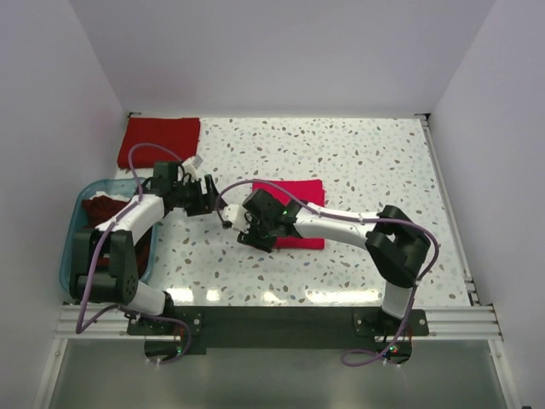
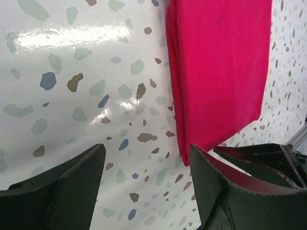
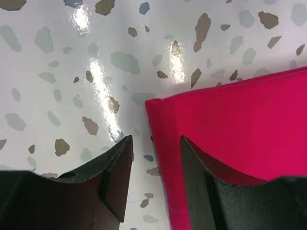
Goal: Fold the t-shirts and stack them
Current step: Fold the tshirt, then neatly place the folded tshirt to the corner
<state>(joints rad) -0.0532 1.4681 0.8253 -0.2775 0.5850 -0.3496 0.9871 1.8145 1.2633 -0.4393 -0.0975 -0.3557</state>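
Note:
A bright crimson-pink t-shirt [image 1: 294, 213] lies folded flat in the middle of the table. My right gripper [image 1: 230, 221] sits at its left edge. In the right wrist view the right gripper [image 3: 156, 143] is open, and the shirt's [image 3: 230, 124] corner edge lies under the gap with nothing pinched. My left gripper [image 1: 208, 196] hovers just left of the shirt, also open. In the left wrist view the left gripper [image 2: 146, 158] has only bare table between its fingers, and the shirt [image 2: 220, 67] lies beyond the right finger. A darker red folded t-shirt [image 1: 159, 141] rests at the back left.
A translucent blue tub [image 1: 68, 247] stands at the left edge beside the left arm, with dark red and maroon t-shirts [image 1: 102, 209] crumpled inside. The speckled white table [image 1: 375, 162] is walled at the back and both sides.

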